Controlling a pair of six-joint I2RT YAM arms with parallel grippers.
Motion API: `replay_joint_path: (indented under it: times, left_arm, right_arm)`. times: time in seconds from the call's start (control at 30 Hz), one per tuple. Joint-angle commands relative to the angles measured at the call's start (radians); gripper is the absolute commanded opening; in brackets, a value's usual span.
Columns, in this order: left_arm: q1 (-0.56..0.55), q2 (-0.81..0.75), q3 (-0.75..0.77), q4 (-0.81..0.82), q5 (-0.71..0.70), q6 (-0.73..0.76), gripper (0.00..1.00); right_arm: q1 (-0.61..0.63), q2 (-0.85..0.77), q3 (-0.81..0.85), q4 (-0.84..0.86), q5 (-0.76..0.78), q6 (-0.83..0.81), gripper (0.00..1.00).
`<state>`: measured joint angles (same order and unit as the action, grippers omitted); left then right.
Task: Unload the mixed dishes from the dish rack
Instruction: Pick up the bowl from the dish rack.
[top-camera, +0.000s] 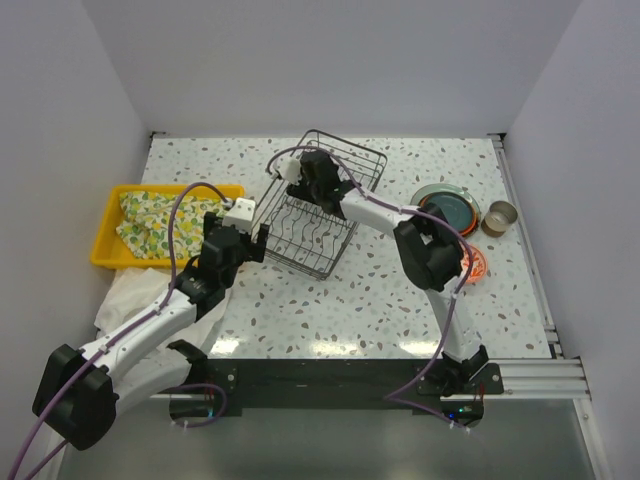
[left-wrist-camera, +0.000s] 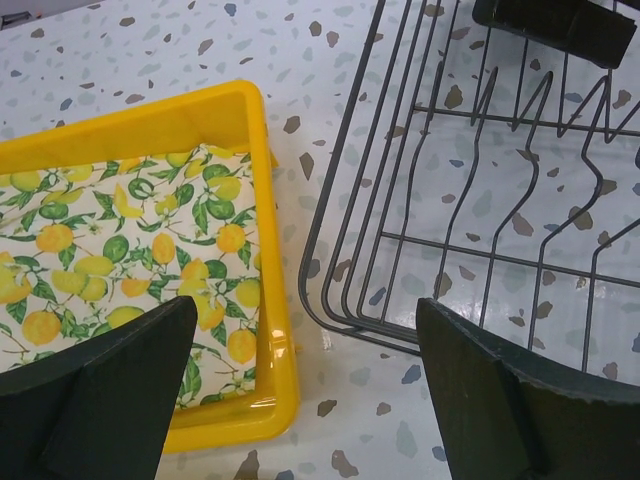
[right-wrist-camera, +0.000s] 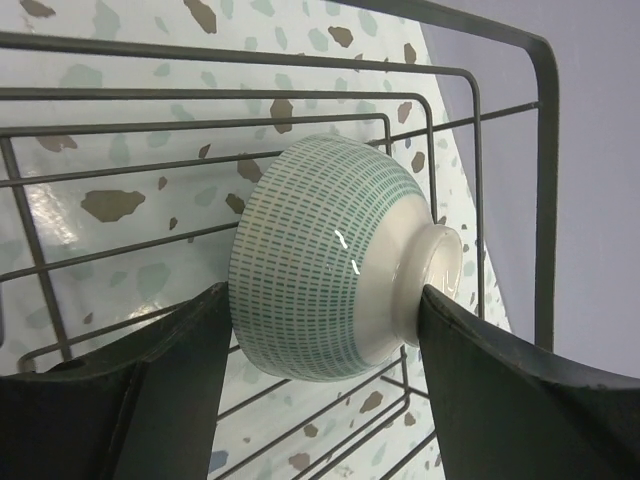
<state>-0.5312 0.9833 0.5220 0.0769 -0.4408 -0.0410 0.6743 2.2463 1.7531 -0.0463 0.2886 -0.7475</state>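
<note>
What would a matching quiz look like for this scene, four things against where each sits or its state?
1 green-dashed bowl
2 lemon cloth
3 stacked plates
4 left tool

A in the yellow tray
B open, empty
C gripped by the right tool inside the dish rack
D on the table right of the rack

Pairs: 1-C, 2-A, 3-D, 4-B

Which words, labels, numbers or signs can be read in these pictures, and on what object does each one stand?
None: no view shows readable text.
The bowl held in the right gripper bears only green dashes, no letters.
The cloth in the yellow tray shows lemons and leaves only.
The stacked plates in the top view are too small to judge.
</note>
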Motion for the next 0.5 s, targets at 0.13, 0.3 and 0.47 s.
replay_joint_path:
  times: [0.13, 0.3, 0.47]
  left_arm:
    - [0.005, -0.021, 0.044, 0.041, 0.03, -0.007, 0.96]
    - [0.004, -0.025, 0.044, 0.041, 0.047, -0.014, 0.96]
    - [0.004, -0.024, 0.042, 0.04, 0.066, -0.023, 0.96]
  right_arm:
    - [0.002, -0.182, -0.018, 0.02, -0.042, 0.273, 0.35]
    - [-0.012, -0.24, -0.058, 0.016, -0.075, 0.443, 0.33]
    - [-0.044, -0.312, -0.136, 0.04, -0.138, 0.663, 0.32]
